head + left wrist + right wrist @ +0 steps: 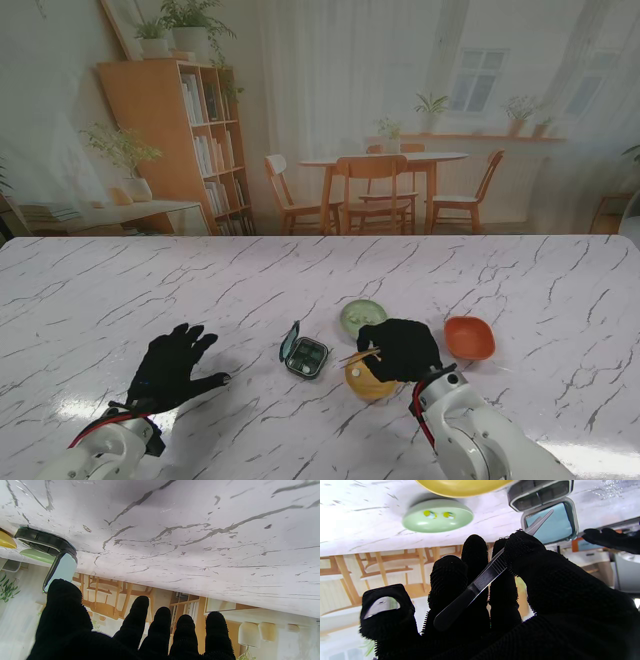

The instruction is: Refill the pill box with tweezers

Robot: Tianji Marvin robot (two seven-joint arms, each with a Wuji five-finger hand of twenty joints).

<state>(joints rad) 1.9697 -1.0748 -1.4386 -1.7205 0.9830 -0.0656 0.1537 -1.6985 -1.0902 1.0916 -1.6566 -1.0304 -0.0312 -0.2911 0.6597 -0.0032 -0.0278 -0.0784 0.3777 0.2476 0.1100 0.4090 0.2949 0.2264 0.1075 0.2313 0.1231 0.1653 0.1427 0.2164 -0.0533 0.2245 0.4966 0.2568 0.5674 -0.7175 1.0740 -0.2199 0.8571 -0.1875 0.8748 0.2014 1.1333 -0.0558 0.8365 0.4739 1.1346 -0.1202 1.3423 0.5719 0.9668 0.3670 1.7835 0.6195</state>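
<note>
Yellow bowl (462, 486) cut off by frame.

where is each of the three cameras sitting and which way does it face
Stand view: above the shoulders, looking down at the marble table; shows the left hand, right hand and both forearms.
Left wrist view: looks along the spread fingers over the table, picture inverted; pill box at the edge.
Right wrist view: looks along the fingers holding the tweezers, toward the green dish and yellow dish, inverted.
Shared: all three show the open pill box.
</note>
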